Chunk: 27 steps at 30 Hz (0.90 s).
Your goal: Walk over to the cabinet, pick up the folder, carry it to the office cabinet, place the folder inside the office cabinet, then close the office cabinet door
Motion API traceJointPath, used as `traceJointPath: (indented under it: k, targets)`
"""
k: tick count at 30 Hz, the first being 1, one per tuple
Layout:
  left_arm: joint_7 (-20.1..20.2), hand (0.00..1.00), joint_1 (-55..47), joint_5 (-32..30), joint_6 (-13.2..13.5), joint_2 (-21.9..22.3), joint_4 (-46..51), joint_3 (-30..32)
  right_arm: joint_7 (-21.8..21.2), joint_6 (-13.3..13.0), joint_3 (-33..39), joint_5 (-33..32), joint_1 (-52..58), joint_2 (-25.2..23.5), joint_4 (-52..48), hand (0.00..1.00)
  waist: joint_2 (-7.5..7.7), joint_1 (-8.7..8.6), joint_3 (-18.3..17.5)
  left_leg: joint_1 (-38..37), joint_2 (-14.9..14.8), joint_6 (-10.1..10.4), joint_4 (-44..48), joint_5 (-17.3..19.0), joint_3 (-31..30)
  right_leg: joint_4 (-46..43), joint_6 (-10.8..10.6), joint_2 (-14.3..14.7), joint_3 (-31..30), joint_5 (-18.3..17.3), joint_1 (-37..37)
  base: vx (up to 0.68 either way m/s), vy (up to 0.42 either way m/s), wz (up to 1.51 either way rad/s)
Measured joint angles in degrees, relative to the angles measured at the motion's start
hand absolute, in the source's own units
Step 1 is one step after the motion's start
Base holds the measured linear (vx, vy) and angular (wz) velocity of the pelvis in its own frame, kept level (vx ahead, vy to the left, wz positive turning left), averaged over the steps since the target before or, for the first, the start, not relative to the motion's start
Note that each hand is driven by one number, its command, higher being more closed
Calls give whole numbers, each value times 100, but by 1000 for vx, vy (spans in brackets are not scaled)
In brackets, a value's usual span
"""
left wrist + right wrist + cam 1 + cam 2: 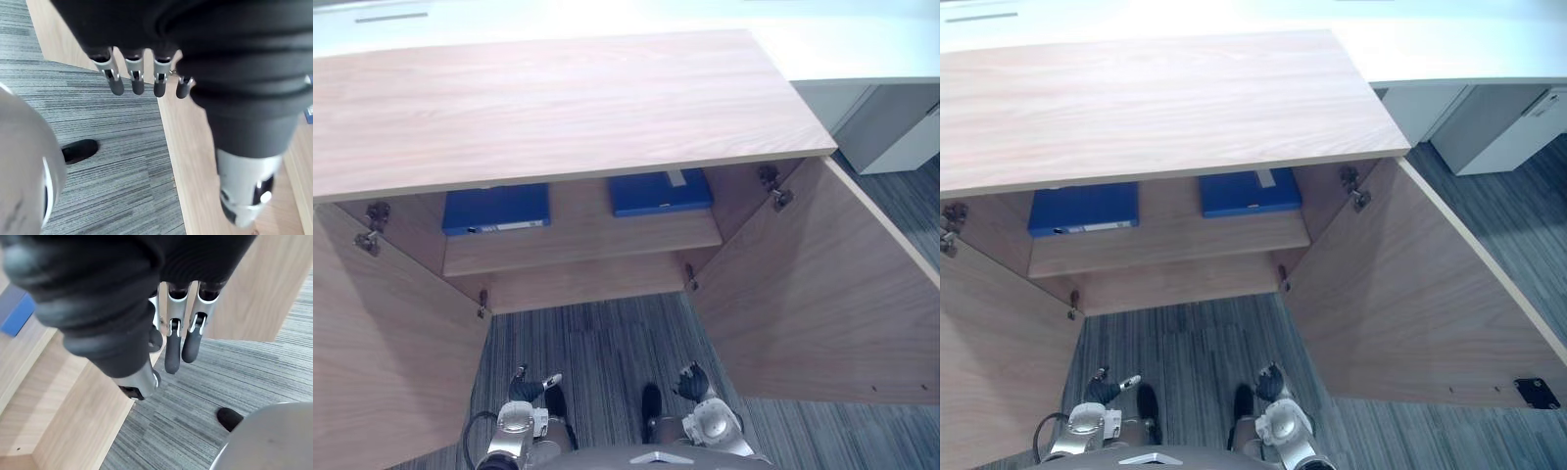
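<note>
Grey striped carpet [607,343] covers the floor, and at 12 o'clock you have the wooden office cabinet [558,108] with both doors wide open: the left door [382,343] at 8 o'clock and the right door [803,304] at 4 o'clock. On the shelf [578,245] inside, two folders lie flat and well apart. You will find the left blue folder [496,209] at about 11 o'clock and the right blue folder [659,191], with a pale strip on top, at about 1 o'clock. The left hand [530,387] hangs low at 7 o'clock over the carpet, its fingers [137,81] straight and holding nothing. The right hand [690,382] hangs at 5 o'clock near the right door, its fingers [173,355] relaxed and also empty. Past the cabinet top, you can see a white counter [842,39] running across 12 o'clock.
</note>
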<state>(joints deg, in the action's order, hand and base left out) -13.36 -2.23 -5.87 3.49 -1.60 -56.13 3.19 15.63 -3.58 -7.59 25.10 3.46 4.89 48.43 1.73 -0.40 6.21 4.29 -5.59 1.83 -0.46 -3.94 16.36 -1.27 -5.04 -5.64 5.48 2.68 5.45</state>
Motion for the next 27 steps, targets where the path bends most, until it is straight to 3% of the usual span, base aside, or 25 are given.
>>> traceJointPath:
  k: [2, 10, 17, 22, 27]
  targets:
    - [12, 0, -28, -7, -3, -41, -181, -80, 6, 43, 221, 0, -97, -4, 382, 0, -34, 39, -159, -229, 86, 30, -250, -39, 77, 142, -10, -28, -95, 62, -108, -22, 56, -22]
    - [156, 0, -27, -126, -21, -84, -421, -109, 2, 162, 666, -149, -155, -39, 656, 0, -38, -10, -224, -571, 247, -10, -441, -5, 82, 284, -64, -111, -300, 74, -352, -28, 39, -10]
    - [172, 0, -16, -176, -75, -121, -580, -108, 3, 264, 1428, -784, -13, -126, 601, 0, -38, -110, -332, -759, 270, -9, -441, 143, 361, 324, -110, -92, -664, 110, -363, 17, 16, -26]
    - [231, 0, -134, -190, -167, -142, -574, -52, 244, 266, 2587, -1766, 673, -234, -568, 0, -44, -304, -377, -951, 284, 57, -433, 306, 649, 366, -63, -43, -1014, 147, -354, 49, 12, -43]
    - [383, 0, -252, -222, -187, -95, -490, 583, 549, 208, 3850, -2572, 973, -249, -1890, 0, -73, -402, -478, -1200, 223, 93, -404, 479, 1155, 351, -60, 78, -1438, 183, -329, 59, -9, -52]
